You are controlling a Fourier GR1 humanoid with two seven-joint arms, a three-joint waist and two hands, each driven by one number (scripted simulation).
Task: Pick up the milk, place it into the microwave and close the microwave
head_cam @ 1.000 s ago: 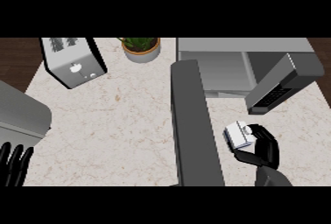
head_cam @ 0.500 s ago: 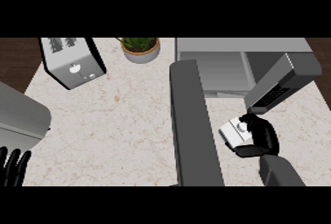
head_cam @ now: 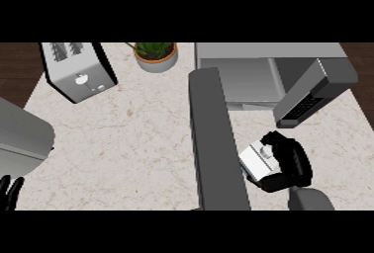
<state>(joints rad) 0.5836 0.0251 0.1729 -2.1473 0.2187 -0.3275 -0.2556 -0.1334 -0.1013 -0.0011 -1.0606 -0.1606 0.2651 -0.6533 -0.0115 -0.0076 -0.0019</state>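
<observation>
— Pale marbled stone is being shown as the surface point(head_cam: 124, 148), with dark wood being seen beyond its far edge. What is being carried on it?

— At the far left, a silver toaster point(head_cam: 79, 74) is being seen, and just beside it a potted plant point(head_cam: 155, 53) in a tan pot. At the far right the microwave point(head_cam: 256, 74) is standing with its cavity exposed. Its door point(head_cam: 315, 94) is being held swung out at the left, with the dark keypad strip being shown on the fixed panel at the right. The door, a long dark grey bar point(head_cam: 215, 143), is running from the microwave's left corner down toward the near edge. A grey rounded appliance point(head_cam: 22, 133) is being cut off at the left border.

— Where is the milk being seen?

— The milk point(head_cam: 257, 160), a small white carton, is being held above the surface, near the microwave's open front and just right of the grey bar. It is being gripped by the right robot hand point(head_cam: 288, 165), whose black fingers are being curled round its right side, with the grey forearm coming in from the lower edge.

— And the other robot hand?

— The left robot hand point(head_cam: 9, 191) is being seen only as straight fingertips pointing up at the lower left corner, nothing being held.
</observation>
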